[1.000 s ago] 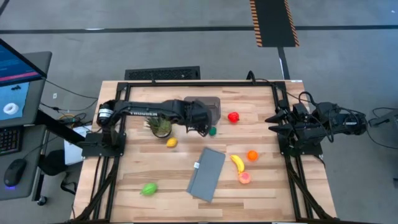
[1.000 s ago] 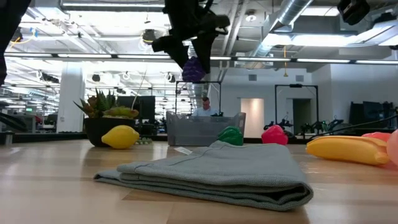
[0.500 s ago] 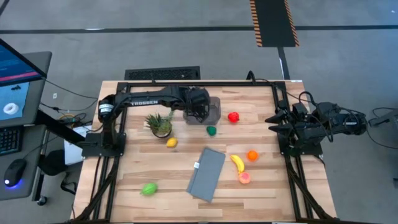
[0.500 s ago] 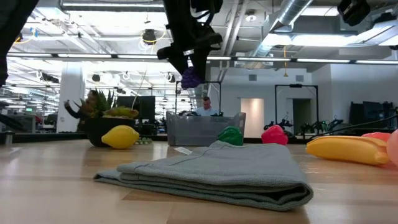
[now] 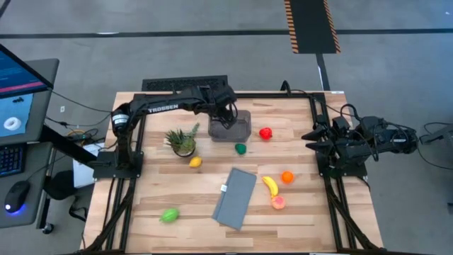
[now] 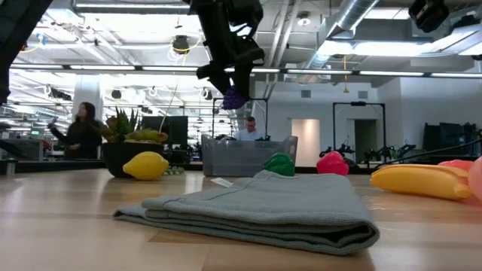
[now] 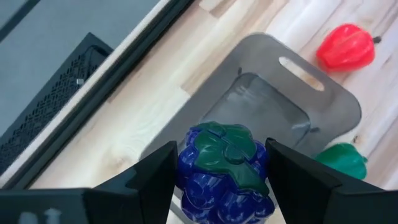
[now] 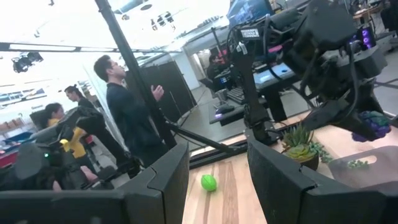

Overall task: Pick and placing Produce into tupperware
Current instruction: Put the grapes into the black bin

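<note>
I see my left gripper clamping purple grapes above the tub near the desk's far edge; my right gripper, spread apart, waits at the desk's right edge.

Bright ceiling lights glare in the low view, and the folded cloth up close looks blurry.

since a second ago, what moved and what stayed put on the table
The left pincer, shut on the purple grapes throughout, swung from the tupperware's front edge, near the green pepper, to above the tupperware, which is where it hangs now, grapes not yet released. The right pincer stayed parked at the table's right edge. The other produce, the tub and the folded grey cloth have not shifted.
</note>
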